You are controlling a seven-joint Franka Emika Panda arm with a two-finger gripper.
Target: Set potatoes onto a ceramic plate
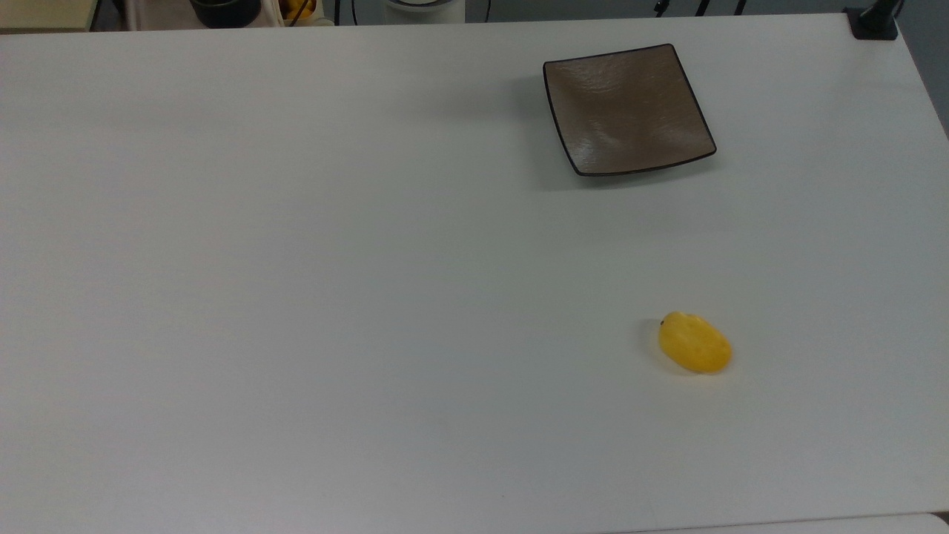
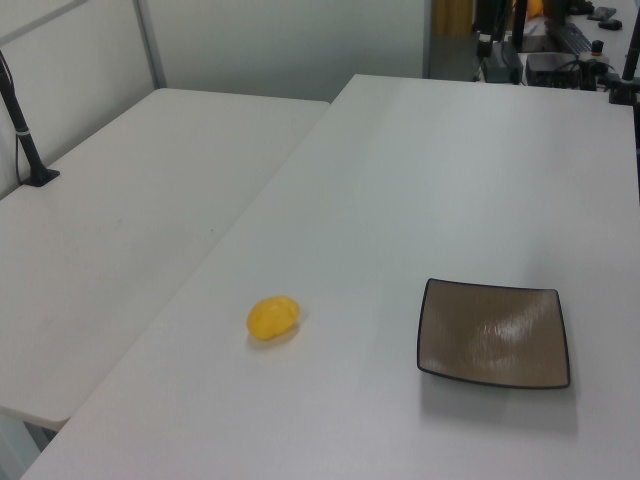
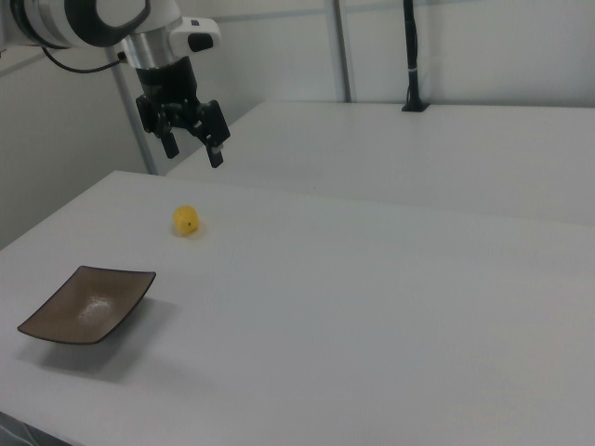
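Note:
A small yellow potato [image 1: 695,343] lies on the white table, in the top view's lower right. It also shows in the left view [image 2: 273,317] and the right view [image 3: 186,221]. The square brown-grey ceramic plate [image 1: 629,108] sits bare at the top view's upper right, and appears too in the left view [image 2: 494,332] and the right view [image 3: 88,304]. My gripper [image 3: 193,150] hangs in the air in the right view's upper left, above and behind the potato, open with nothing between its black fingers.
A second white table [image 2: 110,230] adjoins along the left view's left side. A black post with a clamp base [image 3: 410,56] stands at the back in the right view. Dark containers [image 1: 225,11] stand past the table's far edge in the top view.

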